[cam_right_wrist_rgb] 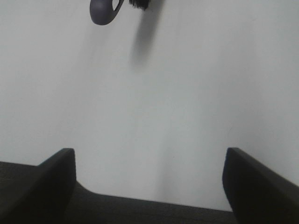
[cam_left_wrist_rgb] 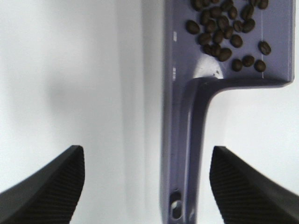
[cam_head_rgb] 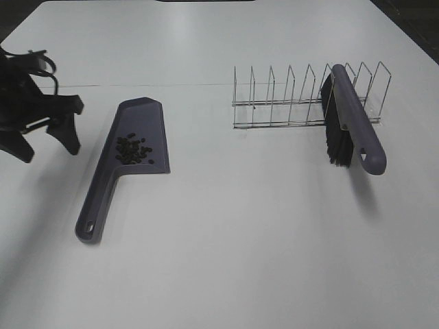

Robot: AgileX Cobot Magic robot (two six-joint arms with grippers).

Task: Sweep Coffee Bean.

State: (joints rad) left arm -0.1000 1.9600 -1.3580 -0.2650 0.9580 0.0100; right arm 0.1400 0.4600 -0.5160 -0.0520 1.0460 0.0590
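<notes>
Across the white table [cam_head_rgb: 226, 240], largest first: wire rack [cam_head_rgb: 288, 103] upper right of the high view, with the brush [cam_head_rgb: 353, 123] leaning in it, bristles down. Left of centre lies the dustpan [cam_head_rgb: 130, 157], handle toward the lower left.

Beans [cam_head_rgb: 134, 151] sit in a cluster inside the pan, none visible loose on the table. I'd judge the sweep itself done and the tools parked.

My left claw [cam_head_rgb: 51, 133] hovers at the far left of the high view, apart from the pan, fingers spread and holding nothing. From its wrist view the pan handle [cam_left_wrist_rgb: 184, 154] lies between the fingertips [cam_left_wrist_rgb: 51, 186], untouched. My right claw [cam_right_wrist_rgb: 149, 186] is out of the high view; its wrist view shows fingers wide apart over bare table, brush tip at the top edge.

Next move, my guess: back both arms off, or regrip the handle squarely without tipping beans out.

No brand, label or readable writing; small raised marks on the pan wall are illegible.
</notes>
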